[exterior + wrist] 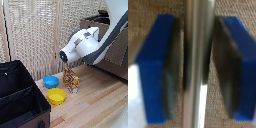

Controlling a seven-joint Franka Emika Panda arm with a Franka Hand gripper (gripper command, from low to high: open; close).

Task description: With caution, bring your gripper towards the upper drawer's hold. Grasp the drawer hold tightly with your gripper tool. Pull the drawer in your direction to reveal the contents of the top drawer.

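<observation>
The drawer hold (198,64), a slim silver bar, fills the centre of the wrist view and runs between the two blue fingertips (155,65) of the gripper (198,67). Dark pads flank the bar closely on either side; one appears to touch it, while a thin gap may remain on the other, but blur prevents a firm reading. Judgement: jaws are straddling the hold and nearly clamped, though whether they are fully clenched on it I cannot tell. Behind the bar sits a brown surface, presumably the upper drawer (143,15) front. In the exterior view the dresser (102,22) stands at the exterior view's right, largely hidden by the bulky white arm (82,45), so the gripper is not visible there, but the drawer shows pulled out. Approach looks complete; grasp appears to be complete; the pull is judged done, since the drawer's open top is seen. Elsewhere on the wooden floor (95,100): a blue bowl (50,81), a yellow bowl (56,96), a patterned box (71,80) and a black bin (20,97).
</observation>
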